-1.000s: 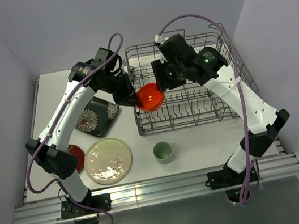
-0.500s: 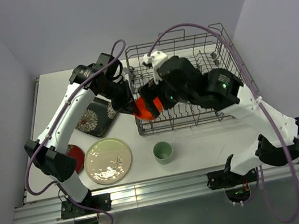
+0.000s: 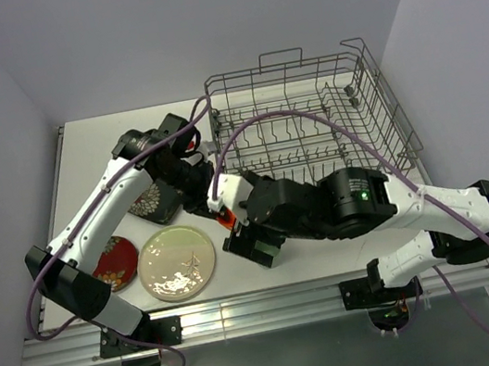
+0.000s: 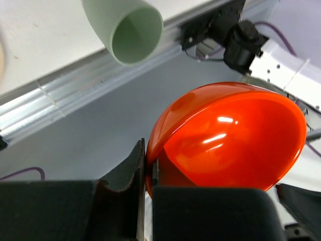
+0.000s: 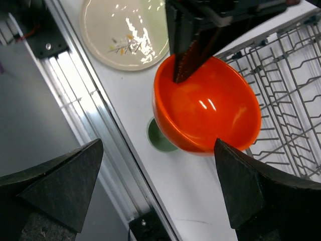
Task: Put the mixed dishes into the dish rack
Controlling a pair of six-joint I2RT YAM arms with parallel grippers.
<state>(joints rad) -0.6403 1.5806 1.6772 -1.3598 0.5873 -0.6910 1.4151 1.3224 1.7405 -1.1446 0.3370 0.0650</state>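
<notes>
While left pincer (image 4: 148, 168) grips it, bowl (image 4: 235, 135) hangs.

Three plates sit on the left: one black plate (image 3: 148, 204) farthest back, one red plate (image 3: 115, 262) at the near left, and one cream plate (image 3: 175, 263) just right of it. There is one orange bowl (image 5: 208, 108), one green cup (image 4: 133, 32) and one rack (image 3: 310, 125) at the far right. Two arms are in view: the left arm (image 3: 102, 202) and the right arm (image 3: 361, 206).

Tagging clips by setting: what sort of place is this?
Probably a lab test cell, not a kitchen: plain walls box in a white table, an aluminium rail edges it, a dish rack sits on it.
</notes>
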